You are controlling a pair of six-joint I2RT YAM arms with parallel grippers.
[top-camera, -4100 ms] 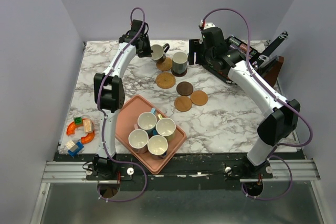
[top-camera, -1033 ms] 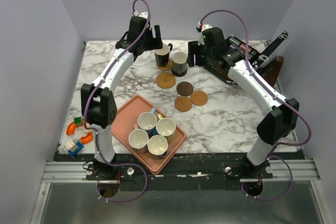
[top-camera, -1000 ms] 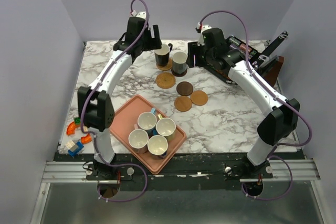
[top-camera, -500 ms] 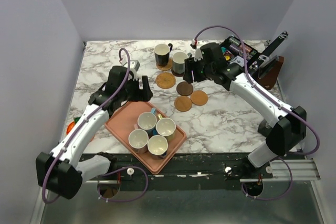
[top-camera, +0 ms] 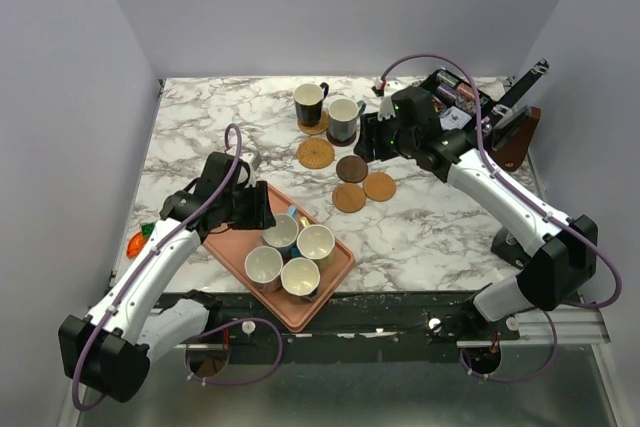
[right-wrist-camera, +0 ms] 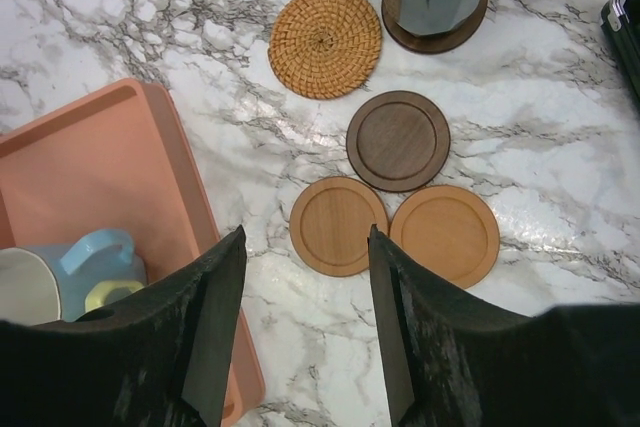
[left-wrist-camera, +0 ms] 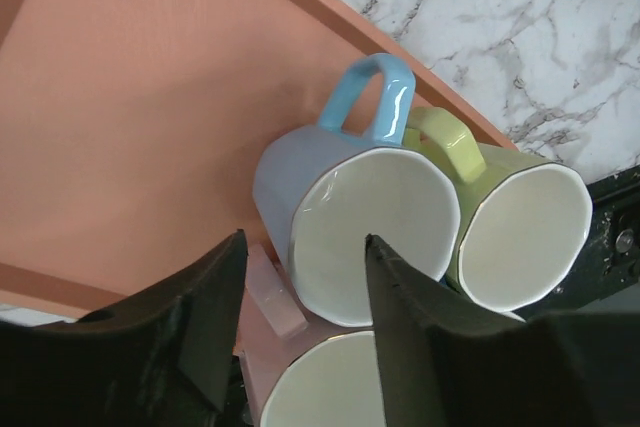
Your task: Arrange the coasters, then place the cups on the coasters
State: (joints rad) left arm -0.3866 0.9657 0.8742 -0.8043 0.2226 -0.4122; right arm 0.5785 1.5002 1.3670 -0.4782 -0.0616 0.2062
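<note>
Salmon-pink tray is where the left gripper is poised, jaws open, with 1 wall of the light blue cup set between them, seemingly for a rim grasp. The right gripper is held open, empty, above 4 bare coasters, a tan coaster framed between its jaws.

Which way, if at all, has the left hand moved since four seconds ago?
Yes. The left hand came from beside the black cup back to the pink tray.

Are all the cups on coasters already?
No, four cups sit in the pink tray; only the black cup and grey-green cup stand on coasters.
</note>
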